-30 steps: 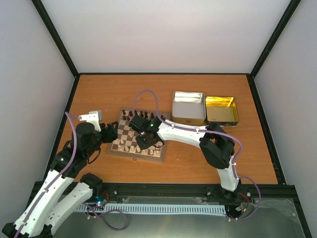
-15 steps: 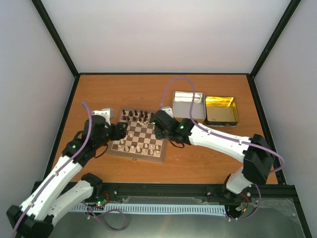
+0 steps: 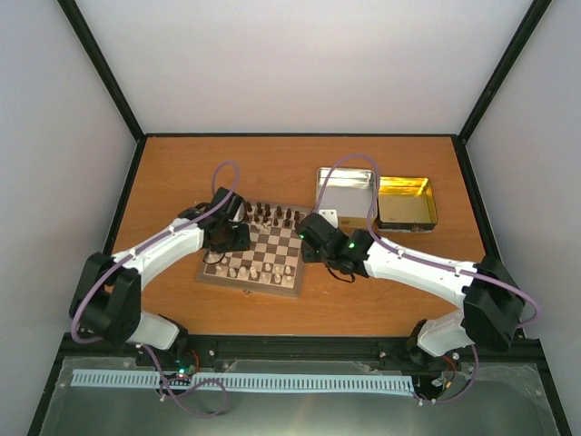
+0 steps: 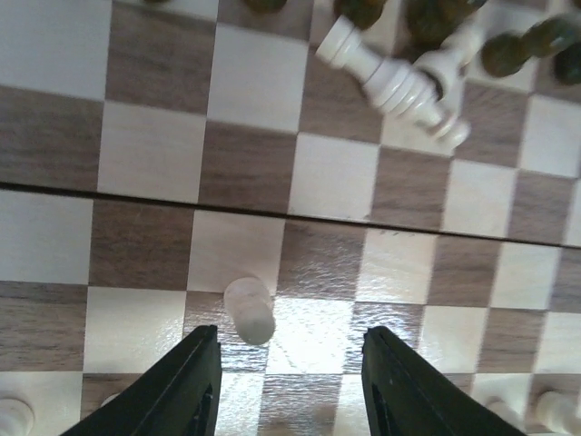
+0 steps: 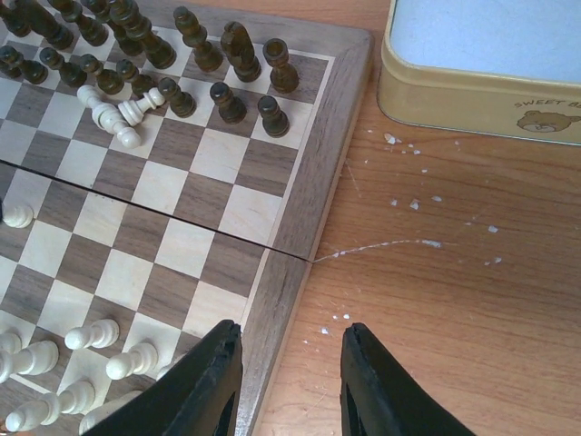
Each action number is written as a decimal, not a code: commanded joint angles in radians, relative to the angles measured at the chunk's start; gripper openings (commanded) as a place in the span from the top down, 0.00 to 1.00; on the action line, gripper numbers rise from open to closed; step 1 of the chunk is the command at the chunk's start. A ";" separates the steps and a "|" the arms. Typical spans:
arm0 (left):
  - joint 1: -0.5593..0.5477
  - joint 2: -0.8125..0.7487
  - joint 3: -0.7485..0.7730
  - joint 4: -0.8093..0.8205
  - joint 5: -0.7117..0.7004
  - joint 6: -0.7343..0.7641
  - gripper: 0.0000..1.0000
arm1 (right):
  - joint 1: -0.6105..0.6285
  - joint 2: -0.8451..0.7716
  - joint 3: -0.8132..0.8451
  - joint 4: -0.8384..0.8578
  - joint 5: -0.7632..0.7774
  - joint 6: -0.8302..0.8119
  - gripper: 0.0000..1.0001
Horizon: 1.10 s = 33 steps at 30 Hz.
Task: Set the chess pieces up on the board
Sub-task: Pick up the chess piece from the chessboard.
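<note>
The board [image 3: 251, 288] lies left of centre on the table. Dark chess pieces [image 3: 272, 216] crowd its far rows and cream ones [image 3: 245, 271] stand along its near rows. My left gripper [image 3: 228, 243] hovers over the board's left part. Its jaws [image 4: 289, 338] are open with nothing between them, and a cream pawn [image 4: 249, 309] stands just ahead of the left finger. Two cream pieces [image 4: 399, 86] lie toppled among the dark men [image 5: 227, 54]. My right gripper [image 5: 290, 331] is open and empty over the board's right border [image 5: 300, 272].
A silver tin [image 3: 347, 195] and a gold tin [image 3: 406, 202] stand side by side at the back right of the table. The silver tin's wall [image 5: 472, 95] is close beyond the right gripper. Black frame posts and white walls bound the table.
The left arm swung in from the board's left edge to over its left squares, and its jaws narrowed. The right arm drew back from the board's middle to its right edge.
</note>
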 commanded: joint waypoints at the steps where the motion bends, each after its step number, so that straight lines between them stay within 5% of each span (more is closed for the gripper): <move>1: 0.006 0.058 0.061 -0.064 0.000 0.037 0.59 | -0.006 -0.039 -0.033 0.052 0.008 0.021 0.69; 19: 0.007 0.152 0.099 -0.083 -0.083 0.054 0.92 | -0.007 -0.046 -0.064 0.074 -0.008 0.018 0.69; 33: 0.006 0.060 0.059 -0.183 -0.023 0.130 0.92 | -0.008 -0.018 -0.059 0.088 -0.036 0.020 0.69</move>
